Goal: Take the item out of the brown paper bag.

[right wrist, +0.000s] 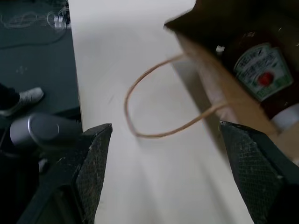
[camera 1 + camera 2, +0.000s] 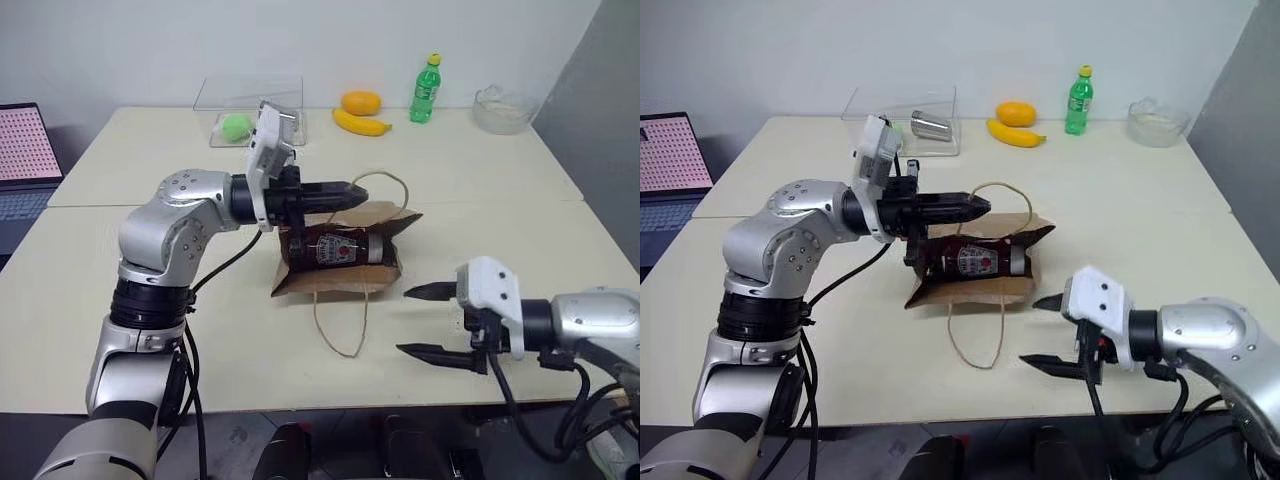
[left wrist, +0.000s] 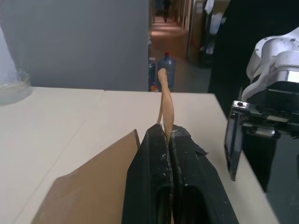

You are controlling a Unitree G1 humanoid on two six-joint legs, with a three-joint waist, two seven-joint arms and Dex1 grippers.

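The brown paper bag [image 2: 345, 255] lies on the counter [image 2: 500, 200] with the ketchup bottle [image 2: 340, 248] inside its open mouth. The left end effector [image 2: 352, 188] is clamped on the bag's upper handle [image 2: 385, 180]; the right end effector [image 2: 415, 320], near the mouth, has its fingers apart. The bottle looks stiff, smooth and probably slippery; I would take it around the body.

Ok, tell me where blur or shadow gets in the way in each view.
Right wrist view: bottle label soft, bag interior dark, right gripper fingers blurred close up. Left wrist view: left gripper fingers sharp, hallway behind dim. Eye views: evenly lit, bottle legible inside the shaded bag mouth.
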